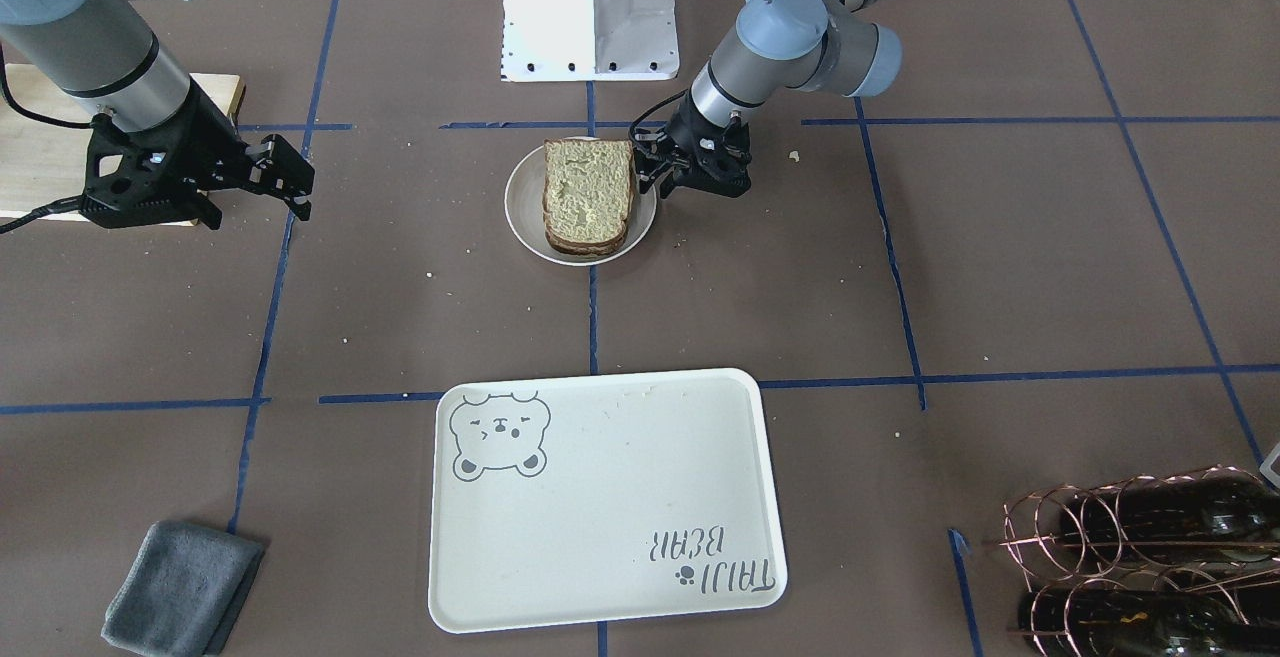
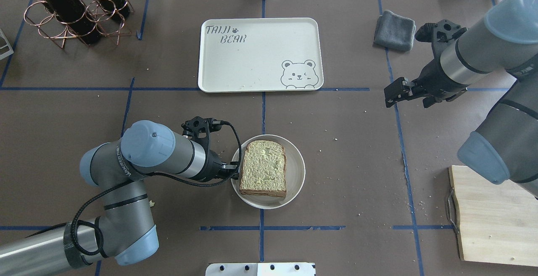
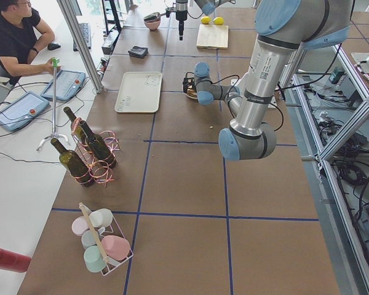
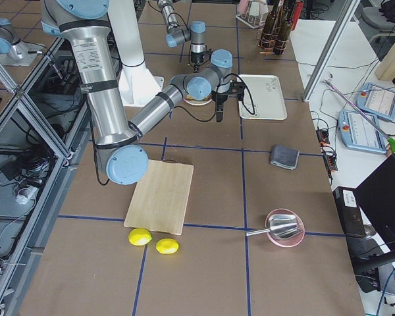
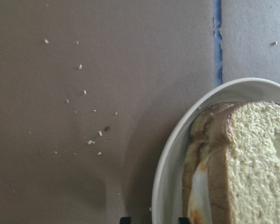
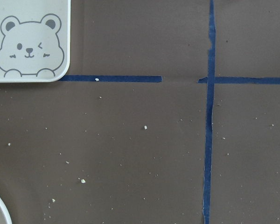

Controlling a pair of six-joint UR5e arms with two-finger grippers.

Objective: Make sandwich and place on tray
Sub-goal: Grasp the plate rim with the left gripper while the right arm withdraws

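Note:
The sandwich point(image 1: 590, 197) lies on a small round white plate point(image 1: 522, 207) at mid-table, two bread slices with egg white showing at the edge in the left wrist view point(image 5: 198, 186). My left gripper point(image 1: 648, 175) is low at the plate's rim point(image 2: 296, 171) on the robot's left side. It is mostly closed and still closing, with its fingertips point(image 5: 126, 219) just showing either side of the rim point(image 5: 168, 163). The cream tray point(image 2: 252, 61) with the bear print sits bare beyond the plate. My right gripper point(image 2: 393, 94) is open and empty, hovering off to the right of the tray.
A wooden cutting board point(image 2: 491, 217) lies at the near right. A folded grey cloth point(image 2: 394, 30) is right of the tray. A copper wine rack with bottles point(image 2: 71, 11) stands far left. Crumbs dot the brown table. The tray's corner shows in the right wrist view point(image 6: 65, 46).

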